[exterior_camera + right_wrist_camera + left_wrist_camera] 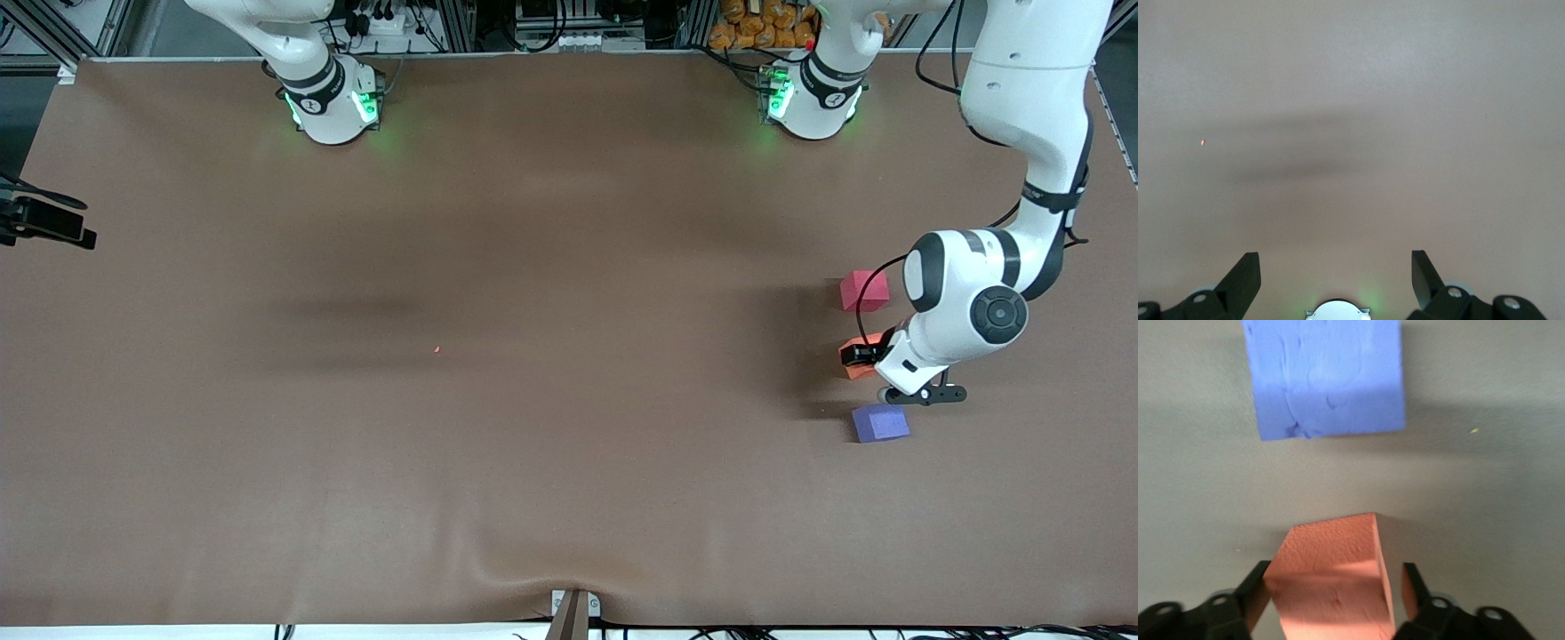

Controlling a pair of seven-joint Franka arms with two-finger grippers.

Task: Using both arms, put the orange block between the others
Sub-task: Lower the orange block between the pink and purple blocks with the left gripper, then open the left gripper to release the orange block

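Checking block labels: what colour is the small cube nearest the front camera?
Purple: the small matte purple cube, best seen in the left wrist view.

Our left arm (1031,116) comes from its base and folds down at the elbow, so its wrist sits low over the orange block (861,354), our landmark here. The left gripper (867,356) straddles that block, one finger (1253,595) on each side, with thin gaps showing between the pads and the block's faces, so the jaws are parted and not pressing. Our right arm (302,53) waits, raised well apart from the orange block, toward its own end of the table. The right gripper (1335,277) points down at bare tabletop, its fingers (1241,280) spread wide with nothing between them.
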